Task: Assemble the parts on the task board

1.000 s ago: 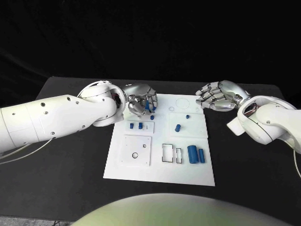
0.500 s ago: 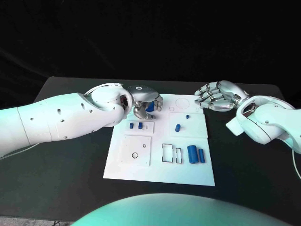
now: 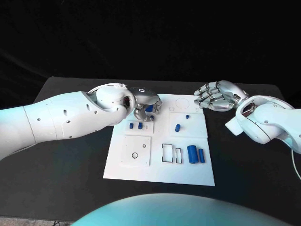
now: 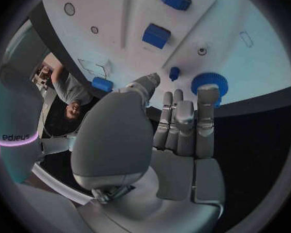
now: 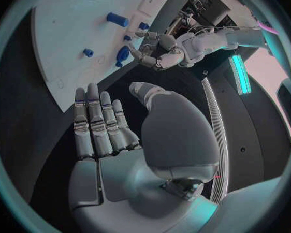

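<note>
Head view: silver left hand [image 3: 144, 102] reaches for a small blue gear-like part [image 3: 149, 108] over the white task board [image 3: 159, 160]; right hand [image 3: 214, 96] hovers spread; lower squarely.

White screw-dotted arms [image 3: 55, 120] end in silver fingers [image 5: 97, 121].

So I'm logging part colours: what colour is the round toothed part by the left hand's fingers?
Blue. The round toothed part shows best in the left wrist view.

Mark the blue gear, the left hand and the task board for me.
blue gear [image 4: 209, 83], left wrist view, on its toothed rim.
left hand [image 3: 143, 100], head view, on the back of the hand.
task board [image 3: 191, 174], head view, on its bare near corner.
</note>
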Tool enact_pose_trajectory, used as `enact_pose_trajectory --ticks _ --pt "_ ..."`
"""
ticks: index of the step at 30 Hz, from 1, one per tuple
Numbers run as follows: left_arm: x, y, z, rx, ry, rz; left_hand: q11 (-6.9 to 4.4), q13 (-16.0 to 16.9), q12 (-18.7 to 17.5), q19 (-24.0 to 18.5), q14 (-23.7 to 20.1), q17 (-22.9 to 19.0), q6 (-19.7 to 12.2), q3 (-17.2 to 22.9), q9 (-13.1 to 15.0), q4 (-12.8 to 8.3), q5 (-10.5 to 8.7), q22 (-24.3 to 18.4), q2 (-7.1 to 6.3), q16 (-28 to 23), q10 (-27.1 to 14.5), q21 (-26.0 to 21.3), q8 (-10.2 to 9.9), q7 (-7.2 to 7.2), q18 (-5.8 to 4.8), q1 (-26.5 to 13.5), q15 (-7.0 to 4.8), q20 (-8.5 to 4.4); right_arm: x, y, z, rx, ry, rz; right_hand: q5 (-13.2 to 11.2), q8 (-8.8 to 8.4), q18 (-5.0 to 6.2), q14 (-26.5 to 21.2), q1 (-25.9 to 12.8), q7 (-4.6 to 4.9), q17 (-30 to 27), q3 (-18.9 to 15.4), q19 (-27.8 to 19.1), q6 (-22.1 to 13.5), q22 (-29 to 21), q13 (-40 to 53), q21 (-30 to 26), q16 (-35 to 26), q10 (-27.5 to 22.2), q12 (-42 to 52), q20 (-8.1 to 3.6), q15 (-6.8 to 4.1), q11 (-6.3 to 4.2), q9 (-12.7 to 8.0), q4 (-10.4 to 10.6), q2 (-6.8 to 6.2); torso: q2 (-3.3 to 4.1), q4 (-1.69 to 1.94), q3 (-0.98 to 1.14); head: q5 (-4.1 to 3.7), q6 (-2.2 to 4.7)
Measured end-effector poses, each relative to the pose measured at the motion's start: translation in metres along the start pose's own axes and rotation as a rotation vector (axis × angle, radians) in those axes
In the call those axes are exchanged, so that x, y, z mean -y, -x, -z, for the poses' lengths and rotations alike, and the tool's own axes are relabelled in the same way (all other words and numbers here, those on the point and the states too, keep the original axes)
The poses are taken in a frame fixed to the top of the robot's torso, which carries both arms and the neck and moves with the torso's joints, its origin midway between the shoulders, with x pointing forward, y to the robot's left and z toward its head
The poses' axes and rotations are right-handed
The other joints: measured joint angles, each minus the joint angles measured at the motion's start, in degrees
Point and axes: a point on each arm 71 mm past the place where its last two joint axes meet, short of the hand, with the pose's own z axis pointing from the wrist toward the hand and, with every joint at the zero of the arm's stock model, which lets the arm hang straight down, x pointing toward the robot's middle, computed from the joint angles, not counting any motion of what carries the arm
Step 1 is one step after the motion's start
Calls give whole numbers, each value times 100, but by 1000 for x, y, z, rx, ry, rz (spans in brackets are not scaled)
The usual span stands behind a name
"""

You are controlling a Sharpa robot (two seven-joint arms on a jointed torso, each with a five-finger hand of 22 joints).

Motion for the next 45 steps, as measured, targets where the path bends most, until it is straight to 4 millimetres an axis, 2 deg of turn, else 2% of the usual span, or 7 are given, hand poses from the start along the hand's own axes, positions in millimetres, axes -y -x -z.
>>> enact_pose_trajectory --ticks 3,12,16,18,40,43,45 --pt "-1 -1 -1 -13 4 -7 0 -18 0 0 0 30 23 0 0 0 4 42 31 62 59 81 -30 -1 0 31 0 0 0 0 0 0 0 0 0 0 0 0 0 0 -4 0 0 0 0 0 0 0 0 0 0 0 0 0 0 0 0 -1 0 -5 0" --pt "-3 -3 -5 -42 17 -22 15 -108 -86 20 61 83 213 130 0 -17 239 43 123 231 238 282 -155 42 0 123 19 20 0 0 0 0 0 0 0 22 0 0 0 0 -12 0 0 0 -11 -10 0 0 0 0 0 0 0 -7 0 0 4 -4 -3 -21 0" --pt "-4 -4 -8 -51 23 -25 9 -137 -98 21 78 113 349 258 0 -97 335 43 176 313 419 344 -200 63 0 176 37 21 0 0 0 0 0 0 0 23 0 0 0 0 -14 0 0 0 -14 -14 0 -22 0 0 0 0 0 -9 0 0 4 -4 -1 -15 0" --pt "-4 -5 -8 -55 27 -25 10 -149 -126 40 116 160 357 287 0 -126 355 43 158 369 419 358 -232 71 0 194 30 40 0 0 0 0 0 0 0 23 0 0 0 0 -14 0 0 0 -14 -14 0 -22 0 0 0 0 0 -9 0 0 4 -3 1 -14 0" --pt "-7 -10 -14 -81 43 -12 13 -179 -193 40 172 225 399 359 1 -167 354 41 160 469 461 417 -346 71 1 191 52 40 -1 -1 0 -3 4 -1 0 46 0 0 0 0 -20 16 1 0 -39 -33 0 -22 0 0 0 0 0 -15 -16 0 -1 4 0 -54 0" --pt "-7 -11 -14 -81 41 -8 12 -182 -194 53 172 226 413 398 1 -206 354 41 160 502 501 459 -346 57 -90 190 52 53 -1 -1 0 -3 4 -2 0 45 0 0 0 0 -25 16 0 0 -39 -33 0 -22 0 0 0 0 0 -15 -16 0 -1 4 0 -54 0" --pt "-6 -11 -15 -81 39 -5 2 -184 -198 61 203 248 474 423 6 -231 354 41 160 554 571 509 -364 62 -90 190 83 61 -1 -1 0 -3 4 -2 0 46 0 0 0 0 -26 16 1 0 -39 -33 0 -22 0 0 0 0 0 -15 -16 0 -1 4 -2 -54 0"
